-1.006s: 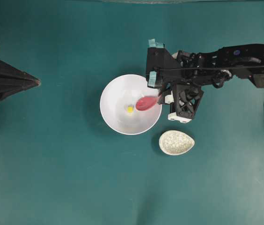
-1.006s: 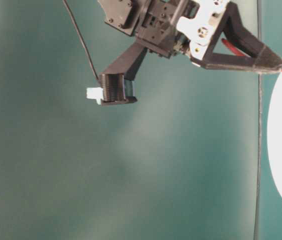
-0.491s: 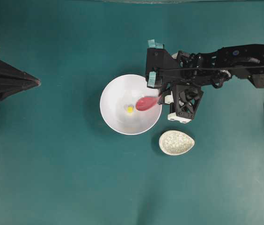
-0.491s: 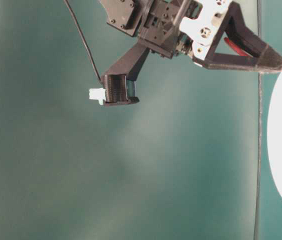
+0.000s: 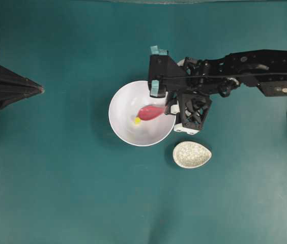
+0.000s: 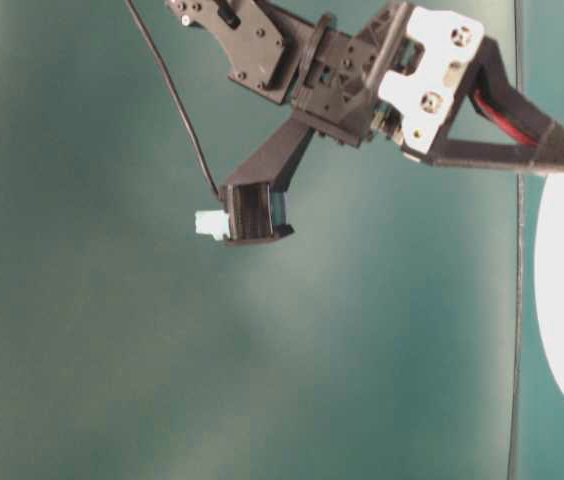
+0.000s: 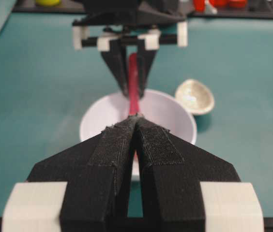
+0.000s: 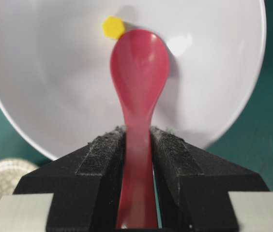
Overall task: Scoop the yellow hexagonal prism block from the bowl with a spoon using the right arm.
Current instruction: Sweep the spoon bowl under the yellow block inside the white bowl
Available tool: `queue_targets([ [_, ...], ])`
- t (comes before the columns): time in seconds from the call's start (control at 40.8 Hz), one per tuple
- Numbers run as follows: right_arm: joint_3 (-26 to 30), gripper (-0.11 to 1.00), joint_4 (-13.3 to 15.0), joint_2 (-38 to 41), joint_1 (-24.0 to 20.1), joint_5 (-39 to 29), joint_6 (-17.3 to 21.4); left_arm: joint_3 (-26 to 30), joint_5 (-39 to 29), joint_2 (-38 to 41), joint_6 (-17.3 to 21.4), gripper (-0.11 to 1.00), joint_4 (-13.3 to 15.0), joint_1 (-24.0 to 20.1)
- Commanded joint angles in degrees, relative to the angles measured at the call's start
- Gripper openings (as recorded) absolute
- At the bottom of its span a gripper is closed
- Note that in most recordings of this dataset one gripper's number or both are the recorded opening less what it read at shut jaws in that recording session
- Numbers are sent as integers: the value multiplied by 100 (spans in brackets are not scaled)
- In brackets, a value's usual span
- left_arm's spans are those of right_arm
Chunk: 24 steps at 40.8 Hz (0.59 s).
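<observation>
The right arm's fingers (image 8: pixel 137 159) gripped the stiff, glossy spoon (image 8: pixel 139 77) by its handle, its tip touching the tiny, light, skittish-looking yellow block (image 8: pixel 113 27) at eleven o'clock.

No readable text in any view.
A small pale sticker on the right arm (image 5: pixel 286 89), at the right edge of the overhead frame, is too small to make out.
</observation>
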State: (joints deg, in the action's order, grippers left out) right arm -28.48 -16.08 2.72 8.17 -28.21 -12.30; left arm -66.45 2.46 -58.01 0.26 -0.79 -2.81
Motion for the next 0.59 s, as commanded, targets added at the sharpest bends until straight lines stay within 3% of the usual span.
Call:
queue_targets([
  [0.0, 202, 25, 0, -18, -35, 44, 9, 158, 26, 53, 9, 3, -18, -9],
  [0.564, 378, 25, 0, 79, -141, 817, 9, 158, -18, 53, 9, 3, -18, -9],
])
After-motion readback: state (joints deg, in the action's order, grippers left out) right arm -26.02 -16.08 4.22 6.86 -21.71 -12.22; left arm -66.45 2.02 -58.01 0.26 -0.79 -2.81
